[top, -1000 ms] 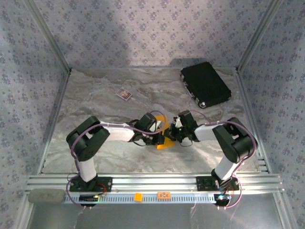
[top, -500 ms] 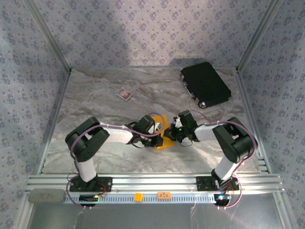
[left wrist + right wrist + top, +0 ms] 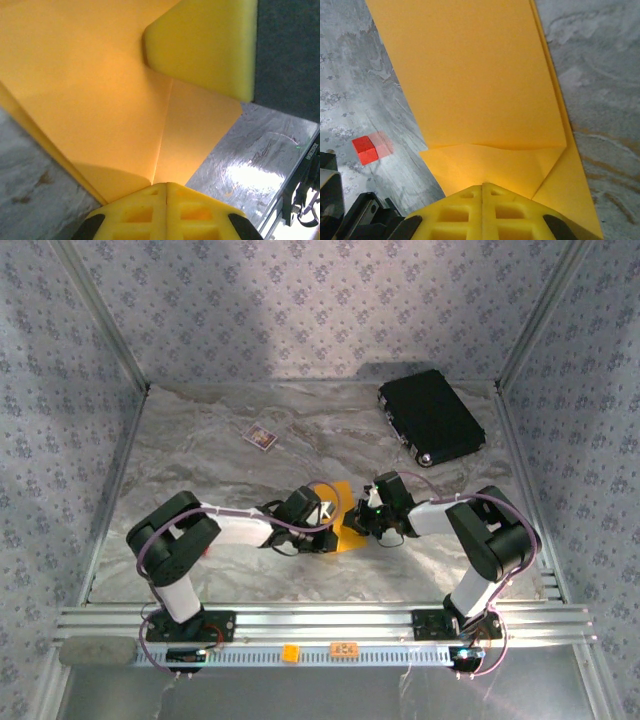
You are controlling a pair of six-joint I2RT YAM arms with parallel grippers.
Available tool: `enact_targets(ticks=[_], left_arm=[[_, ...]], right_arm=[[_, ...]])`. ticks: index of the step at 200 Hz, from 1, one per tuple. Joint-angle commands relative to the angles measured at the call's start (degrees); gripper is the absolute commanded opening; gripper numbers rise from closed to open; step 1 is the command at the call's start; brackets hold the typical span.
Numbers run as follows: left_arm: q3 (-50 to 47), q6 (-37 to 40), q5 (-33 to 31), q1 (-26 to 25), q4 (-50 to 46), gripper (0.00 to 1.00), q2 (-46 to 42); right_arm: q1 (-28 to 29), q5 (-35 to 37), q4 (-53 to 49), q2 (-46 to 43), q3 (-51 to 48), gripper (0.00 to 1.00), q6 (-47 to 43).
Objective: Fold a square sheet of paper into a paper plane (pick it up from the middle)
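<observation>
My left pincer (image 3: 166, 187) is clamped shut, tips on the folded square sheet of paper (image 3: 90, 95). My right pincer (image 3: 482, 188) is shut too, at its opposite edge, mid-table (image 3: 210, 455).

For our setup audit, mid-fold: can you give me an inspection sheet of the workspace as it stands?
Surface: grey marbled table, no spills seen.
Job's things: orange-yellow paper, folded with creases, mid-table between the two grippers.
Clutter: black case far right; small card towards the back, just left of centre; red block on the table, apart from the paper.
Grippers: left gripper and right gripper both shut, tips at the paper; pinching or pressing, cannot tell.
Cables: purple cables run along both arms.
Surroundings: patterned walls; aluminium rail at the near edge.
</observation>
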Motion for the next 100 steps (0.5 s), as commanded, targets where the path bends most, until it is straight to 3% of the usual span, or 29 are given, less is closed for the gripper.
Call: enact_targets(ticks=[1,32,100], left_arm=[[-0.9,1.5,-1.1,-0.7,-5.6,0.05,-3.1],[-0.2,2.6,-2.1,-0.8,-8.4,0.03,-4.7],[2.1,1.9,-3.1,-0.6,-4.3,0.05,-7.7]], right_arm=[[-0.1,2.2,-3.5,1.2,-1.6,0.07,0.5],[0.1,2.0,-3.7,1.0,-1.0,0.07,0.3],[0.4,2.3,-3.7,0.9,-0.9,0.07,0.5]])
